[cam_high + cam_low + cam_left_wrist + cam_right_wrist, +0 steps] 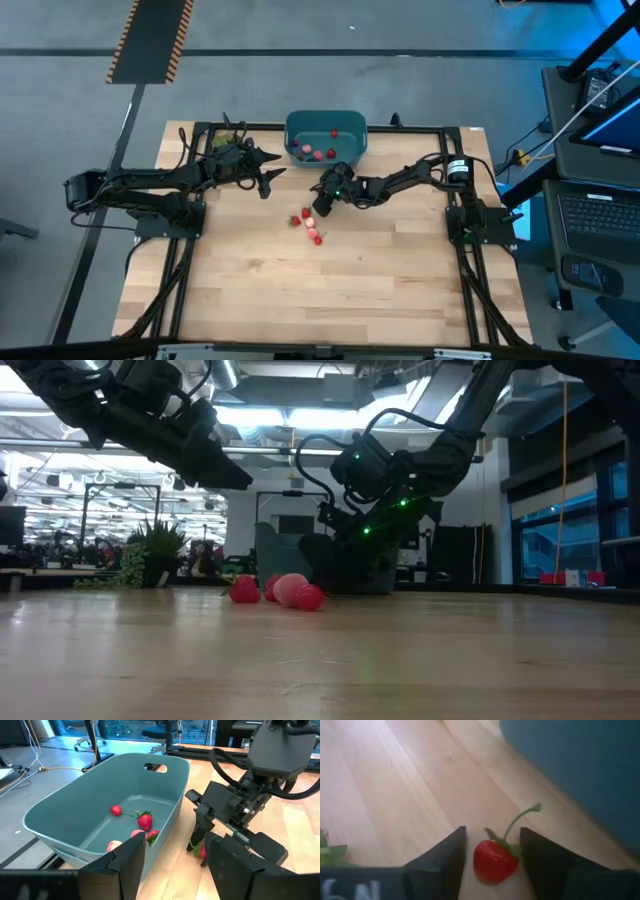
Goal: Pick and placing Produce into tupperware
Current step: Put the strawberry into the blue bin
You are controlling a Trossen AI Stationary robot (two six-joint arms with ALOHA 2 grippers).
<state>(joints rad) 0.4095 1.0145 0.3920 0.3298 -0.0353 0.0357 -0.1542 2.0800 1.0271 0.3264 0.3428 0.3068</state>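
I see the tupperware (326, 133), a teal-blue rectangular tub with rounded corners, a thick rim and a handle cut-out, upright at 12 o'clock on the table. Inside it I count several small red and pinkish produce pieces (144, 821), one with a green top, one round with a thin stem. Outside, one red piece with a green stem (493, 861) lies on the wood just beside the tub wall. A cluster of red pieces (310, 227) lies near table centre.
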